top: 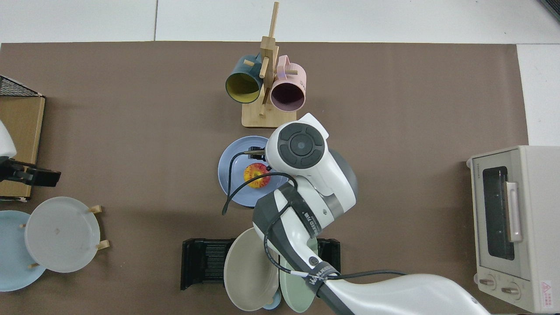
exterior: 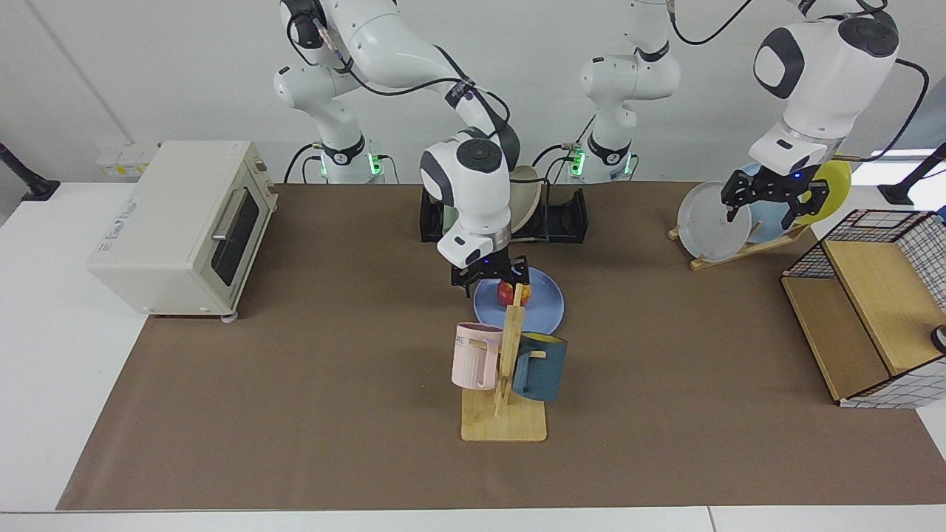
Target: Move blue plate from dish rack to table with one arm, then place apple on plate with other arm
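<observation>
**op:** Brown mat over the white table (exterior: 44, 355), toaster oven (exterior: 185, 225) off to one side, black dish rack (exterior: 565, 218) at the back with a beige and a green plate in it. The blue plate (exterior: 543, 307) lies flat on the mat in front of the rack, and the apple (top: 257, 175) sits on it, near the middle.

**reply:** So where's the claw relative to the apple?

**op:** From the facing view, the right gripper (exterior: 488, 275) hangs just above the plate's toaster-side rim, fingers spread wide and empty, apple beside it and apart. Wrist points down, elbow arched over the rack. I'd say a straight lift clears it. The mug tree (exterior: 506, 369) stands close in front. Far over, the left gripper (exterior: 768, 199) waits near the wooden plate stand (exterior: 746, 247), open, holding nothing.
</observation>
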### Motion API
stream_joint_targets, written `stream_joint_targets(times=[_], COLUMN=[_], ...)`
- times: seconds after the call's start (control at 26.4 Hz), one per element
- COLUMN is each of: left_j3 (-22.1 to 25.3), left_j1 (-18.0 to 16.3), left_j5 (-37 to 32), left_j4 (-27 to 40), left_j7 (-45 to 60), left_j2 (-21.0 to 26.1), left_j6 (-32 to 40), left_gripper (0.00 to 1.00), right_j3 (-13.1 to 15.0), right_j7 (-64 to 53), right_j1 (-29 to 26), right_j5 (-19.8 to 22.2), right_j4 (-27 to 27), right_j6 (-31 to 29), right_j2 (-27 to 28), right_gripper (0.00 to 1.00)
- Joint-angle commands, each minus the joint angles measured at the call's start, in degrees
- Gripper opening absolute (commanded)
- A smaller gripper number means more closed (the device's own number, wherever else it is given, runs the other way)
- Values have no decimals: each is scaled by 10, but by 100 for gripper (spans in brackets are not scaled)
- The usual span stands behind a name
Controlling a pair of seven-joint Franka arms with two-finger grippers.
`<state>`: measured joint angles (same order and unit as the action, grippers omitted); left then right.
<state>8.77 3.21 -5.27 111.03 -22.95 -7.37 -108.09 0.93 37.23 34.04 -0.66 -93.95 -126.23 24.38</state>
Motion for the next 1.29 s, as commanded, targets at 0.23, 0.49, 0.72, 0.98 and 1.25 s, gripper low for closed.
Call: stream_joint_targets(times=[0.23, 0.49, 0.72, 0.98, 1.25], left_j3=[-2, -4, -4, -4, -4], left_j1=[-5, 3, 3, 3, 3], left_j5=[1, 31, 31, 30, 31], left_j4=[-20, -40, -41, -41, -43], left_j7=[14, 56, 55, 55, 55], left_j2=[8, 14, 17, 17, 19], left_j6=[20, 32, 32, 32, 31], left_gripper=[100, 100, 100, 100, 100], right_j3=[-6, -5, 4, 4, 4], right_j7=[-238, -373, -428, -424, -422], right_j1=[-113, -195, -250, -285, -312], right_j5=[-13, -14, -9, 1, 8], right_j4=[26, 25, 26, 18, 15], right_j6=[223, 309, 375, 358, 337], right_j2=[-117, -187, -228, -265, -265], right_gripper=[100, 100, 100, 100, 100])
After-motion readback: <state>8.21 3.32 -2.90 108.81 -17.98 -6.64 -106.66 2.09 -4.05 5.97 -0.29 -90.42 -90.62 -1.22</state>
